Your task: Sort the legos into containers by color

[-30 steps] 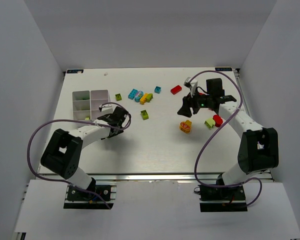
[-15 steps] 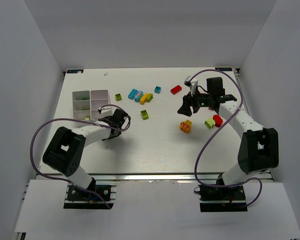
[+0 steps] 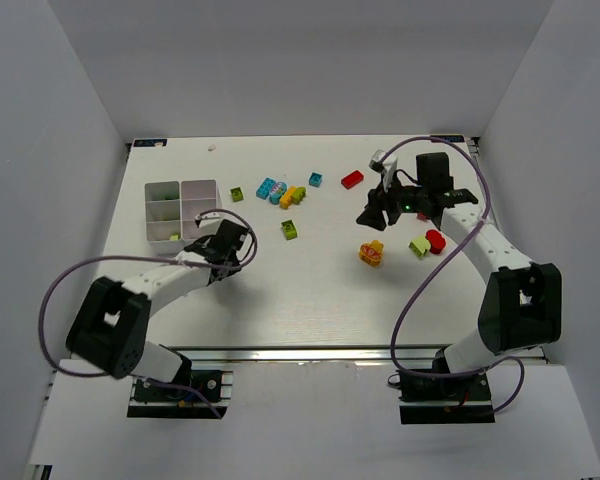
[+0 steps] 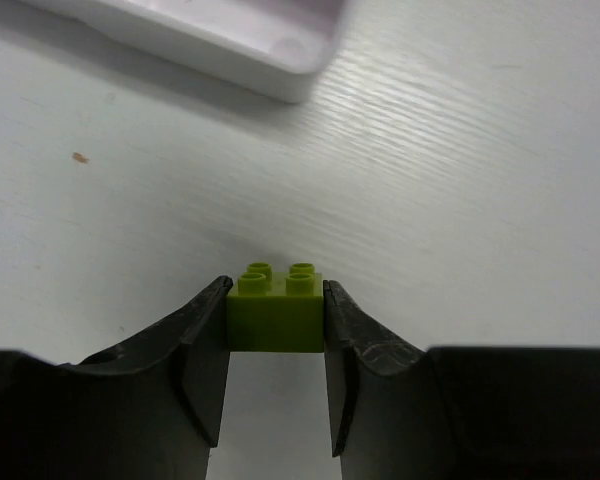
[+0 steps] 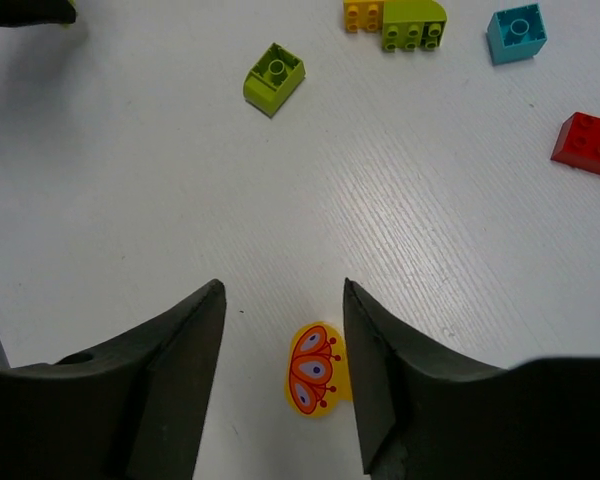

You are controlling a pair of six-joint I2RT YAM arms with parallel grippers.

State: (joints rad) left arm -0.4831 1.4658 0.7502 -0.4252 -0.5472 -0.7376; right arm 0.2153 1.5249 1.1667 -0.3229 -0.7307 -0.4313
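Toward the far left corner of the tabletop stands the white compartment tray (image 3: 181,200); I can make out only a few small greenish pieces in the left compartments, so I judge the sorting hardly begun. About ten bricks lie loose: cyan bricks (image 3: 271,188) with lime and orange ones near the middle of the far edge, a red brick (image 3: 352,179) beside them, and others toward the right edge.

My left gripper (image 4: 275,292) is closed on a lime two-by-two brick (image 4: 276,318), near the tray's corner; whether it is lifted I cannot tell. My right gripper (image 5: 282,300) is half open and empty; the yellow butterfly-printed piece (image 5: 315,382) lies below the gap between its fingers, not gripped.
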